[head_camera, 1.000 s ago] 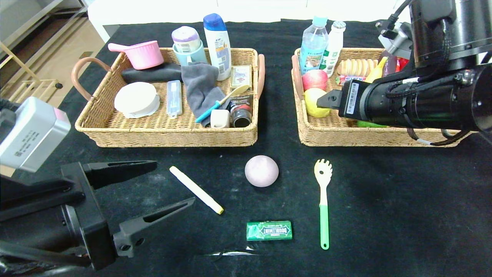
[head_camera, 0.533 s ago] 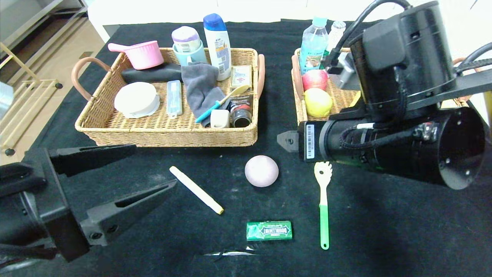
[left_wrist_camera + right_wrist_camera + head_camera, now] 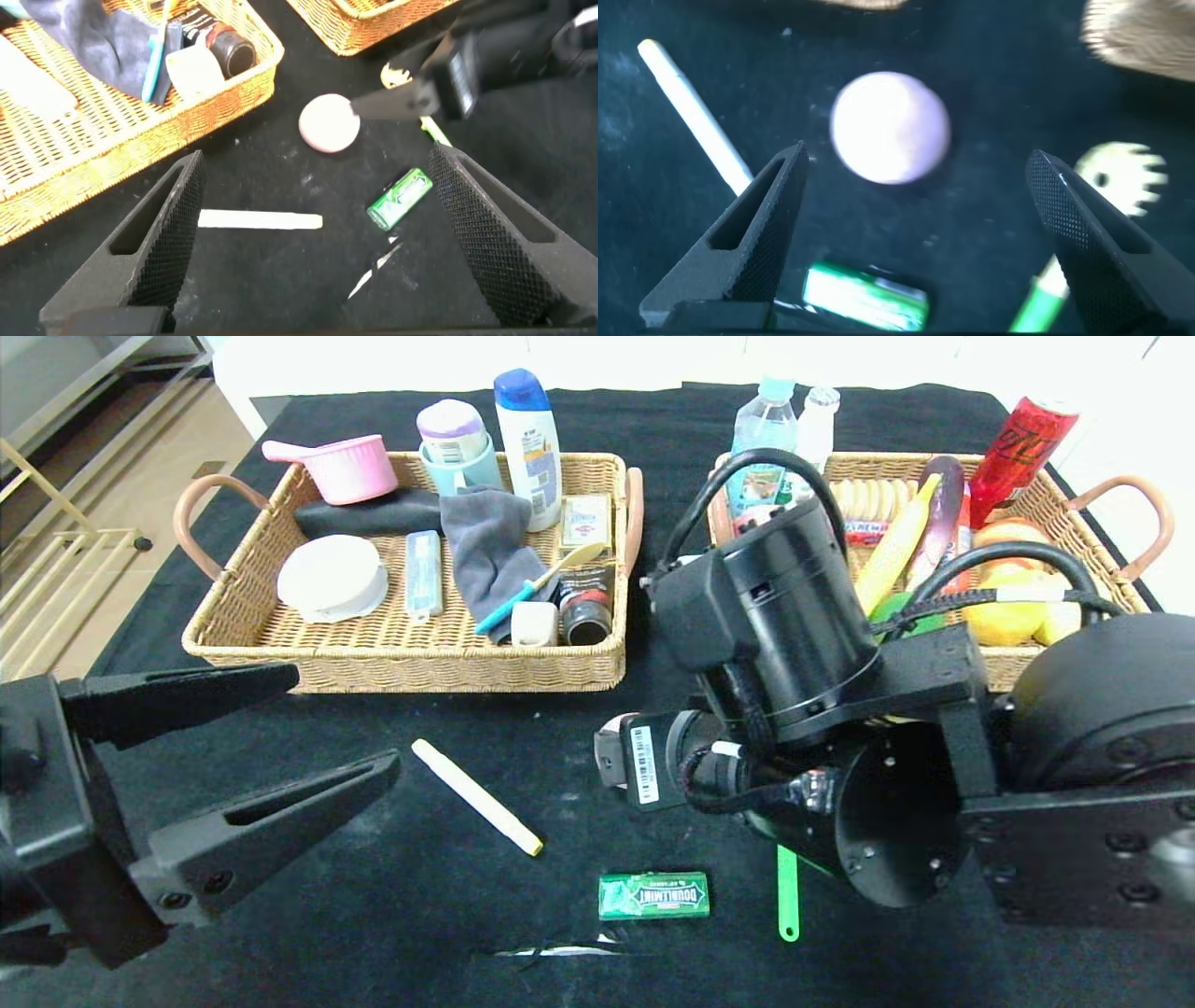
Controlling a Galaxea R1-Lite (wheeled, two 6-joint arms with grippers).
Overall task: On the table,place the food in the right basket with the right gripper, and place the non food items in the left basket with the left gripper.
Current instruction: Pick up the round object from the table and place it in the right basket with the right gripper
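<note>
Two baskets (image 3: 401, 663) sit beyond both grippers. Right gripper (image 3: 915, 243), fingers spread and empty, hangs over the pale ball (image 3: 890, 126), which lies between them; closing off-centre could roll it away. Left gripper (image 3: 327, 233) waits released, the white stick (image 3: 260, 220) on the table below and ahead of it.

Pale round ball (image 3: 329, 122), white stick (image 3: 477, 796), green gum pack (image 3: 653, 895) loose on black table (image 3: 373, 933).

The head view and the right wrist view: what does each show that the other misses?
Only the head view shows both baskets, left and right, and the left claw, open. Only the right wrist view shows the pale ball whole and the open right claw above it. Both show the white stick, gum pack and green spoon.
</note>
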